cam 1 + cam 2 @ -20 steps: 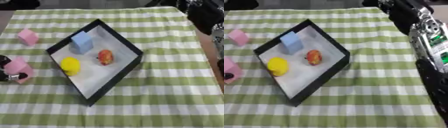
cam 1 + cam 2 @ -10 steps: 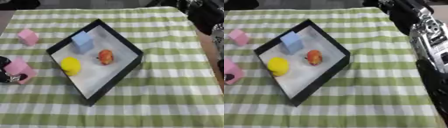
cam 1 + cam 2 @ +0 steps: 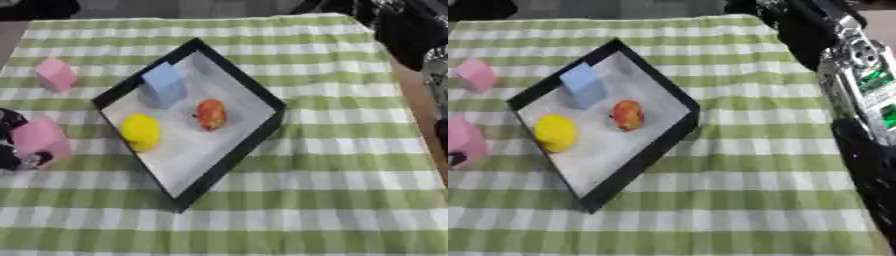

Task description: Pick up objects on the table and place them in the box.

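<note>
Box: I see the black-rimmed box (image 3: 254, 90) with its white floor lying askew near the middle of the green-checked tablecloth (image 3: 350, 165), one corner toward 12 o'clock, another toward 6.
In the box: a light-blue block (image 3: 163, 83) stands at the 11 o'clock end; a yellow rounded object (image 3: 140, 131) lies toward 8 o'clock; an orange-red object (image 3: 210, 113) sits near the centre, just beside the yellow one and apart from it.
Loose pink block: a small pink block (image 3: 55, 74) rests on the cloth at 10 o'clock from the box, well apart from its rim.
Left hand: my left hand (image 3: 10, 145) shows at the 9 o'clock edge of the left eye view, dark fingers curled round a larger pink block (image 3: 40, 138), which is near the box's 9 o'clock side and outside it. I cannot tell whether the block touches the cloth.
Right hand: the right arm (image 3: 859, 85) runs down the 3 o'clock edge of the right eye view, black with a silver section; the hand itself shows in part at the top edge, toward 1 o'clock.
</note>
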Controlling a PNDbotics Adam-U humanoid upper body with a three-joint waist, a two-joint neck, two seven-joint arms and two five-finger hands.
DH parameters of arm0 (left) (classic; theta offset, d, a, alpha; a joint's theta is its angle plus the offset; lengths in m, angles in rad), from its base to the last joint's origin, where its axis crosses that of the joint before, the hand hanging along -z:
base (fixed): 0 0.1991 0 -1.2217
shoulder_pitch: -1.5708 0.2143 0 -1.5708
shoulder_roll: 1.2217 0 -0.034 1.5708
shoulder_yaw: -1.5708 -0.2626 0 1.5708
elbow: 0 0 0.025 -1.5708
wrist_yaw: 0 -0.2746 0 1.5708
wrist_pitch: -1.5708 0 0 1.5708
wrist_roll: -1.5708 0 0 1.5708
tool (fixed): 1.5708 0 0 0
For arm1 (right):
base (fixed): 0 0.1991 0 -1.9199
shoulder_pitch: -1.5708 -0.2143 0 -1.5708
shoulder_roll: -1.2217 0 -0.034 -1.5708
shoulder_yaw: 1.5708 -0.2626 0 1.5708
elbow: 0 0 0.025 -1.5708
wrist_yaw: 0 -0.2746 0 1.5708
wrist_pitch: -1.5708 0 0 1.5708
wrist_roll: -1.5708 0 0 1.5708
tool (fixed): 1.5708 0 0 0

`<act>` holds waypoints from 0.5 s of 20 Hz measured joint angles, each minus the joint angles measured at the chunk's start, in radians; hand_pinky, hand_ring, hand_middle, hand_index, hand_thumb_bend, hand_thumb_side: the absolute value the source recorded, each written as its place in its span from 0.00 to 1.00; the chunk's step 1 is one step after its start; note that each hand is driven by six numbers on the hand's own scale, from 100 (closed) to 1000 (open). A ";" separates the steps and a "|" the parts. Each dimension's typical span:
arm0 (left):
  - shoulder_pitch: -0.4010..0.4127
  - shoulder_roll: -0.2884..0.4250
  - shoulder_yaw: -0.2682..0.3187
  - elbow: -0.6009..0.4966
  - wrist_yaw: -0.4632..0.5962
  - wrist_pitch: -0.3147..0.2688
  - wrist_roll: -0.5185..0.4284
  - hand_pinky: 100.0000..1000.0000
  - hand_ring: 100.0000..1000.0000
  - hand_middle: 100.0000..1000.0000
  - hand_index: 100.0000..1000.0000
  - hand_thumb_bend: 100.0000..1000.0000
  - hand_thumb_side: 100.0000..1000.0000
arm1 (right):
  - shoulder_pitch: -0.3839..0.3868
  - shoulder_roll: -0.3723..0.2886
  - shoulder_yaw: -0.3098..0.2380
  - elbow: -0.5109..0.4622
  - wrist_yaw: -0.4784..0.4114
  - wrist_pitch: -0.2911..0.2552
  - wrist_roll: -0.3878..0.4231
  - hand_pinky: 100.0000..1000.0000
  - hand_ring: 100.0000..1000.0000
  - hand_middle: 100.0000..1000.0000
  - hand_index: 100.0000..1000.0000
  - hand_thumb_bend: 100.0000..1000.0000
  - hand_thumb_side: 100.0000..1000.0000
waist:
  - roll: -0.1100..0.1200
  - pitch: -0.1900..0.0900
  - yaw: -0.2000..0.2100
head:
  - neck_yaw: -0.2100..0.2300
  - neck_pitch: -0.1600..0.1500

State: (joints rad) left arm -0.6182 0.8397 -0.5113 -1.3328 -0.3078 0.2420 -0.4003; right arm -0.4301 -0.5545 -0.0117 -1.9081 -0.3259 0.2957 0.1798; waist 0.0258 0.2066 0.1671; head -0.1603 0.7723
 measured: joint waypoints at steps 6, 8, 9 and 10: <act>0.002 0.042 0.025 -0.124 -0.001 -0.043 0.057 0.69 0.51 0.40 0.53 0.21 0.00 | 0.000 0.000 0.000 0.000 0.000 0.000 0.000 0.96 0.73 0.63 0.73 0.00 0.54 | 0.000 0.000 0.000 | -0.005 0.000; 0.001 0.052 0.038 -0.170 -0.002 -0.059 0.076 0.69 0.50 0.40 0.52 0.18 0.00 | 0.000 0.000 0.000 0.001 0.000 0.000 0.000 0.96 0.73 0.63 0.73 0.00 0.54 | 0.000 0.000 0.000 | -0.008 0.000; -0.002 0.055 0.043 -0.192 -0.003 -0.065 0.083 0.69 0.50 0.39 0.52 0.17 0.00 | 0.000 0.000 0.000 0.001 0.000 0.000 0.000 0.96 0.73 0.63 0.73 0.00 0.54 | 0.000 0.000 0.000 | -0.010 0.000; -0.012 0.058 0.048 -0.212 -0.005 -0.071 0.090 0.68 0.50 0.39 0.52 0.17 0.00 | 0.000 0.000 0.000 0.001 0.000 0.000 0.000 0.96 0.73 0.63 0.73 0.00 0.54 | 0.000 0.000 -0.001 | -0.011 0.000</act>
State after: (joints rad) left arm -0.6306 0.8973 -0.4630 -1.5444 -0.3127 0.1708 -0.3108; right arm -0.4300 -0.5544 -0.0115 -1.9073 -0.3259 0.2956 0.1798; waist 0.0258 0.2064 0.1662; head -0.1717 0.7723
